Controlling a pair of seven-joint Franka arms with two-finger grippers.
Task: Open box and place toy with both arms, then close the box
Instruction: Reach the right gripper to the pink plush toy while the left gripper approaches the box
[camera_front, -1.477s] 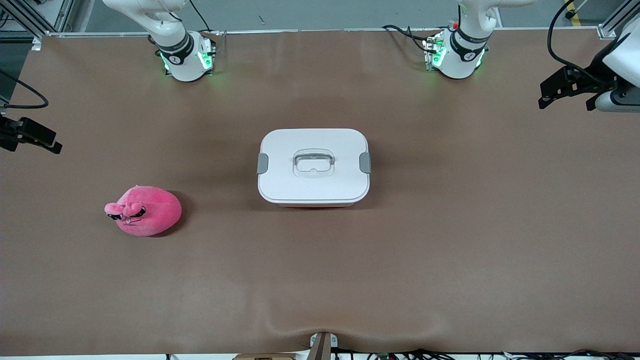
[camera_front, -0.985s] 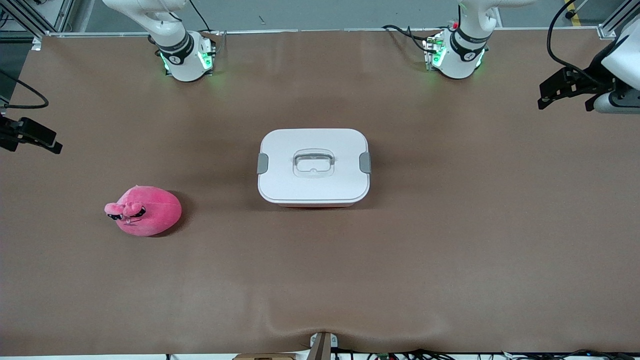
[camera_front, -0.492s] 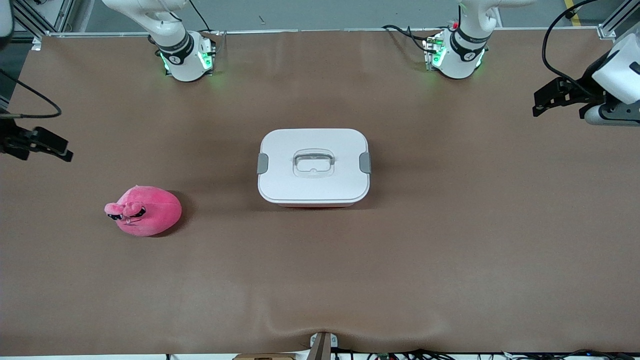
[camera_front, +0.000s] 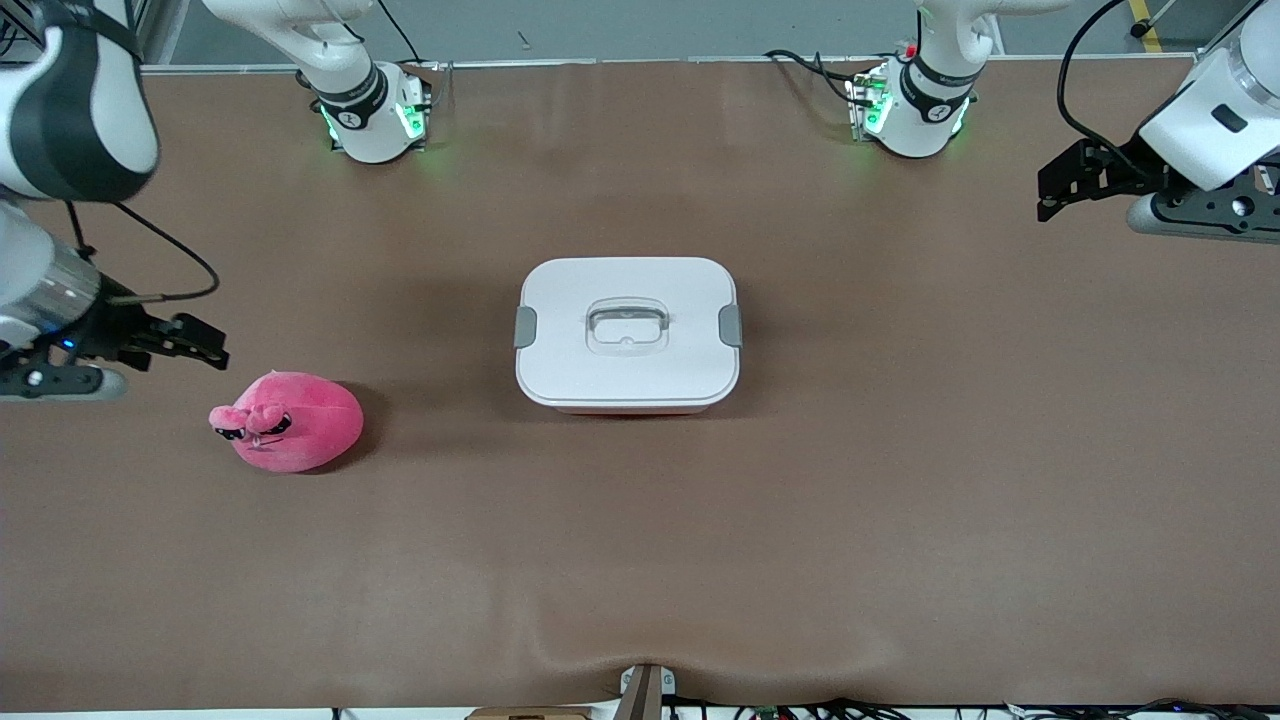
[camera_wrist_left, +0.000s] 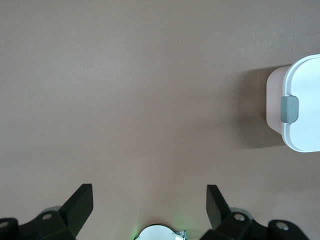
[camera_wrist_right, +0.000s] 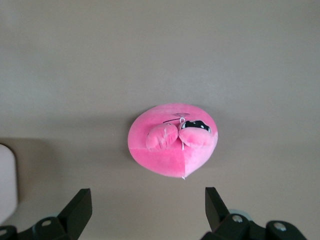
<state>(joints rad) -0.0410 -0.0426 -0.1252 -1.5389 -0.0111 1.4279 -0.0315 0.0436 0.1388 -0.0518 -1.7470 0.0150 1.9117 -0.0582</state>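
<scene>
1. Your box (camera_front: 627, 334) sits mid-counter (camera_front: 900, 500), lid on, both grey clips down.
2. Your toy (camera_front: 288, 421) lies toward the right arm's end, nearer the front camera.
3. Right gripper (camera_front: 205, 346) hangs by the toy, fingers (camera_wrist_right: 80, 205) released, empty.
4. Left gripper (camera_front: 1062, 185) hangs over its own end, fingers (camera_wrist_left: 82, 204) released.

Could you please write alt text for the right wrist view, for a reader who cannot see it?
A pink plush toy with black eye marks lies on the brown table, not touched by anything. The right gripper hangs over the table beside the toy, its two black fingers spread wide open and holding nothing. A sliver of the white box shows at the picture's edge.
</scene>
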